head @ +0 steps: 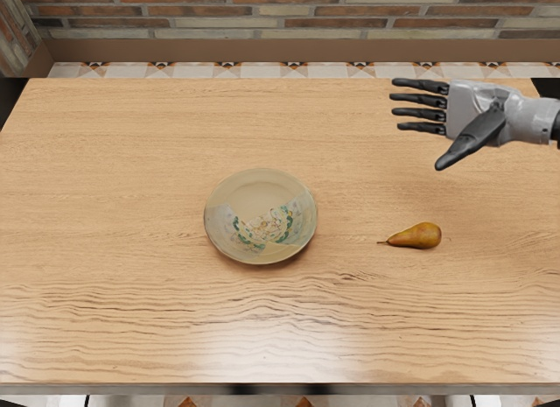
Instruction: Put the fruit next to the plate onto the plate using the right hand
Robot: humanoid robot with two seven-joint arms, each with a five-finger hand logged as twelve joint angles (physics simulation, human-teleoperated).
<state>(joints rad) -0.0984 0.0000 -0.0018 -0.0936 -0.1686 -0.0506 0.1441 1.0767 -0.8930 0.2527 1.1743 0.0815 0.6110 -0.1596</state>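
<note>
In the head view, we find the pear (416,236) lying on its side on the bench (131,144), to the picture's right of the plate (254,197) and clear of its rim, with the thin stem pointing back toward the plate and the fat end facing away from it. The plate holds nothing, so the fruit is not yet moved. The right robot hand (459,114) hovers off the bench, farther from the plate than the pear and toward the far edge, its fingers (420,101) spread straight and the thumb angled down, holding nothing. We judge the pear to be light and firm, with a smooth rounded skin that may roll or slip under a glancing touch, and likely to bruise if squeezed hard. We would take hold across the broad belly, thumb opposite the fingers, and leave the tapering neck and stem alone.
</note>
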